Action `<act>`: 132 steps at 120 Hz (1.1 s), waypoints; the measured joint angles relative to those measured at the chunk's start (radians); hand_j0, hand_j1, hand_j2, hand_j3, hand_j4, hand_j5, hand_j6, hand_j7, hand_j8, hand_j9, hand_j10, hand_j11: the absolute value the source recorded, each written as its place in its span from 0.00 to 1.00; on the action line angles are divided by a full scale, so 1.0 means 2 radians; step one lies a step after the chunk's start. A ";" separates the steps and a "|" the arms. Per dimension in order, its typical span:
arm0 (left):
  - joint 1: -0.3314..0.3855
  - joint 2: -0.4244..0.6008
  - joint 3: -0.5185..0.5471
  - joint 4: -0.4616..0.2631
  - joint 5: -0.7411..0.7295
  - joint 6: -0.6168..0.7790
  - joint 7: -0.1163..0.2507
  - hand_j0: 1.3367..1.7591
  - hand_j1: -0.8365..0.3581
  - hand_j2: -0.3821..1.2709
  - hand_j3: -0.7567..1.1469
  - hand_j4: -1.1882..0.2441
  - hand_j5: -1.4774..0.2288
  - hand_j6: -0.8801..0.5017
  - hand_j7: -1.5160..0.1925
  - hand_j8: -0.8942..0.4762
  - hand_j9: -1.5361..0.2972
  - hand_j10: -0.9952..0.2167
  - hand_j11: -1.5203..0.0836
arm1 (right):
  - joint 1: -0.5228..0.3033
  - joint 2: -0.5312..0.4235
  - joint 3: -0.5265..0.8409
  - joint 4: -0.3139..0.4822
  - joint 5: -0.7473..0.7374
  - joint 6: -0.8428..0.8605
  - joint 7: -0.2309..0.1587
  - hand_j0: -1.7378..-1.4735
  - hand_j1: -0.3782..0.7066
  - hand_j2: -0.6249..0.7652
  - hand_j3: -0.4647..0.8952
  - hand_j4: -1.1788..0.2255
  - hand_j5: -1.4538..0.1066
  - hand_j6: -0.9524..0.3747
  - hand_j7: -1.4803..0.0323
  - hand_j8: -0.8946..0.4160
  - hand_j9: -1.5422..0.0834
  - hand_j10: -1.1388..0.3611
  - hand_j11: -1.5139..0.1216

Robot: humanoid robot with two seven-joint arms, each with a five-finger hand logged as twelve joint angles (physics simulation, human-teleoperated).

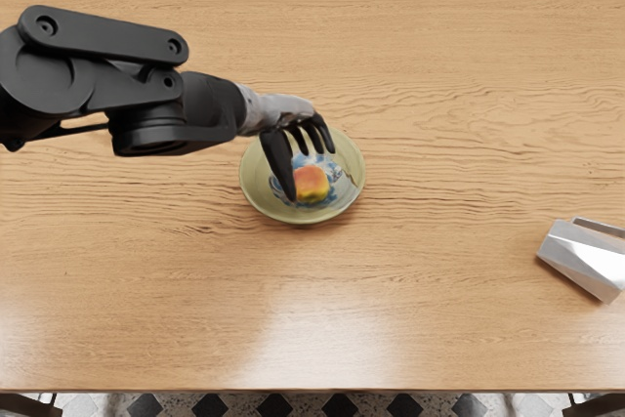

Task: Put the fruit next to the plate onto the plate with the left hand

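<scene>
An orange-and-yellow fruit [312, 184] lies in the middle of a round greenish plate [344, 197] with a blue pattern, near the table's centre. My left hand [296, 148] hovers over the plate's left and back part, its arm coming in from the left edge. The black fingers [282, 165] are spread and point down; the longest one reaches beside the fruit's left side. Nothing is held between them. The fruit rests on the plate by itself.
A grey angular object lies on the table at the right edge. The wooden table [439, 75] stretches wide around the plate, with its front edge near the bottom.
</scene>
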 joint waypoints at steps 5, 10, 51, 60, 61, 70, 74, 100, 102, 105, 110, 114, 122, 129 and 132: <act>0.000 0.004 -0.001 0.000 -0.001 0.000 0.000 0.76 0.64 0.31 0.40 0.55 0.57 0.42 0.59 0.43 0.57 0.52 0.63 | 0.000 0.000 0.000 0.000 0.000 0.000 0.000 0.30 0.06 0.45 0.34 0.82 0.91 0.70 0.96 0.66 0.93 0.74 0.90; 0.000 0.015 -0.002 -0.001 -0.001 -0.001 0.000 0.76 0.66 0.30 0.40 0.57 0.59 0.43 0.61 0.44 0.58 0.54 0.65 | 0.000 0.000 0.000 0.000 0.000 0.000 0.000 0.30 0.06 0.45 0.34 0.82 0.91 0.70 0.96 0.66 0.93 0.74 0.91; 0.014 0.240 -0.054 -0.014 -0.040 -0.171 0.000 0.76 0.72 0.27 0.40 0.64 0.66 0.45 0.68 0.46 0.64 0.60 0.73 | 0.000 0.000 0.000 0.000 0.000 0.000 0.000 0.30 0.06 0.45 0.34 0.82 0.91 0.70 0.96 0.66 0.93 0.74 0.91; 0.059 0.294 -0.084 -0.014 -0.050 -0.242 0.000 0.76 0.73 0.27 0.40 0.64 0.66 0.45 0.68 0.46 0.65 0.60 0.73 | 0.000 0.000 0.000 0.000 0.000 0.000 0.000 0.30 0.06 0.45 0.34 0.82 0.91 0.70 0.96 0.66 0.93 0.74 0.91; 0.065 0.301 -0.087 -0.014 -0.051 -0.248 0.000 0.76 0.73 0.27 0.40 0.64 0.66 0.45 0.68 0.46 0.65 0.60 0.73 | 0.000 0.000 0.000 0.000 0.000 0.000 0.000 0.30 0.06 0.45 0.34 0.82 0.91 0.70 0.96 0.66 0.93 0.74 0.91; 0.114 0.369 -0.122 -0.013 -0.060 -0.283 0.000 0.76 0.73 0.27 0.40 0.64 0.66 0.45 0.69 0.46 0.65 0.60 0.73 | 0.000 0.000 0.000 0.000 0.000 0.000 0.000 0.30 0.06 0.45 0.34 0.82 0.91 0.70 0.96 0.66 0.93 0.74 0.91; 0.124 0.398 -0.136 -0.012 -0.065 -0.292 0.000 0.76 0.73 0.27 0.40 0.65 0.67 0.45 0.69 0.46 0.65 0.61 0.74 | 0.000 0.000 0.000 0.000 0.000 0.000 0.000 0.30 0.06 0.45 0.34 0.82 0.91 0.70 0.96 0.66 0.93 0.74 0.91; 0.164 0.424 -0.170 0.024 -0.125 -0.313 0.000 0.76 0.74 0.26 0.40 0.65 0.67 0.45 0.69 0.47 0.66 0.61 0.74 | 0.000 0.000 0.000 0.000 0.000 0.000 0.000 0.30 0.06 0.45 0.34 0.82 0.91 0.70 0.96 0.66 0.93 0.74 0.91; 0.164 0.421 -0.171 0.026 -0.128 -0.314 0.000 0.76 0.74 0.26 0.40 0.65 0.67 0.45 0.69 0.47 0.66 0.61 0.74 | 0.000 0.000 0.000 0.000 0.000 0.000 0.000 0.30 0.06 0.45 0.34 0.82 0.91 0.70 0.96 0.66 0.93 0.74 0.91; 0.164 0.412 -0.172 0.027 -0.133 -0.315 0.000 0.76 0.74 0.26 0.40 0.65 0.67 0.45 0.69 0.47 0.66 0.61 0.74 | 0.000 0.000 0.000 0.000 0.000 0.000 0.000 0.30 0.06 0.45 0.34 0.82 0.91 0.70 0.96 0.66 0.93 0.74 0.91; 0.165 0.398 -0.174 0.029 -0.138 -0.315 0.000 0.76 0.74 0.26 0.40 0.65 0.67 0.45 0.69 0.47 0.66 0.61 0.74 | 0.000 0.000 0.000 0.000 0.000 0.000 0.000 0.30 0.06 0.45 0.34 0.82 0.91 0.70 0.96 0.66 0.93 0.74 0.91; 0.167 0.386 -0.174 0.030 -0.142 -0.315 0.000 0.76 0.74 0.26 0.40 0.65 0.67 0.45 0.69 0.47 0.66 0.61 0.74 | 0.000 0.000 0.000 0.000 0.000 0.000 0.000 0.30 0.06 0.45 0.34 0.82 0.91 0.70 0.96 0.66 0.93 0.74 0.91; 0.169 0.380 -0.176 0.032 -0.146 -0.316 0.000 0.76 0.74 0.26 0.40 0.65 0.67 0.45 0.69 0.47 0.66 0.61 0.74 | 0.000 0.000 0.000 0.000 0.000 0.000 0.000 0.30 0.06 0.45 0.34 0.82 0.91 0.70 0.96 0.66 0.93 0.74 0.91; 0.171 0.374 -0.177 0.033 -0.148 -0.316 0.000 0.76 0.74 0.26 0.40 0.65 0.67 0.45 0.69 0.47 0.66 0.61 0.74 | 0.000 0.000 0.000 0.000 0.000 0.000 0.000 0.30 0.06 0.45 0.34 0.82 0.91 0.70 0.96 0.66 0.93 0.74 0.91; 0.172 0.374 -0.177 0.033 -0.148 -0.316 0.000 0.76 0.74 0.26 0.40 0.65 0.67 0.45 0.69 0.47 0.66 0.61 0.74 | 0.000 0.000 0.000 0.000 0.000 0.000 0.000 0.30 0.06 0.45 0.34 0.82 0.91 0.70 0.96 0.66 0.93 0.74 0.91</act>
